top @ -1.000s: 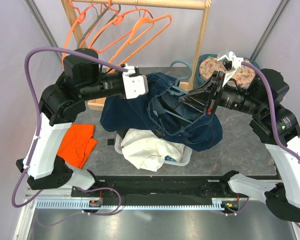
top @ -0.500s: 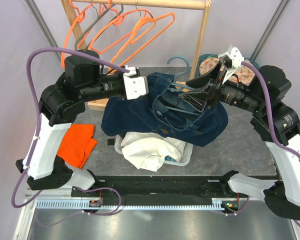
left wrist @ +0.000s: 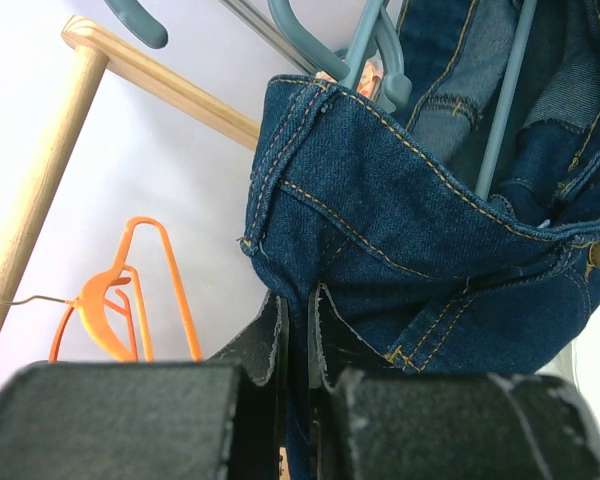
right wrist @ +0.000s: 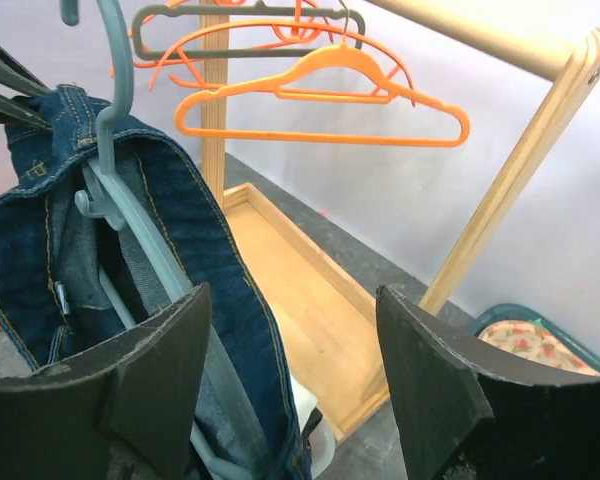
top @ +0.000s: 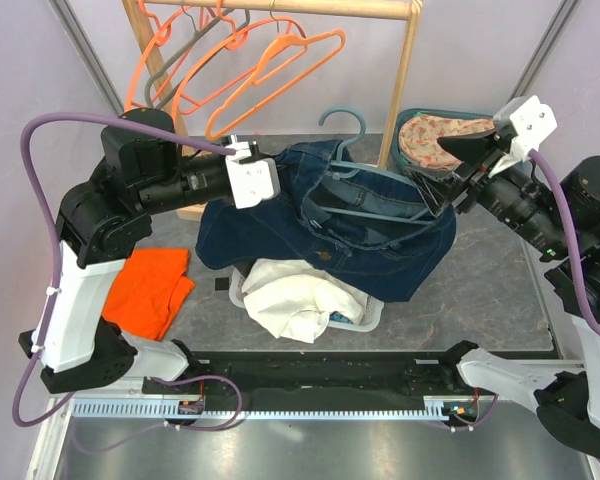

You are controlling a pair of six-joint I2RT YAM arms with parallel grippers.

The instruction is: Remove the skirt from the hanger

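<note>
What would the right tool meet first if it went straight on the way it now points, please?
Probably the denim skirt, draped on its hanger right before the open right tool, though depth is unclear.

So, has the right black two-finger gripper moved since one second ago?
Yes. The right gripper has pulled back rightward, away from the upright wooden rack post, and opened off the blue denim skirt.
</note>
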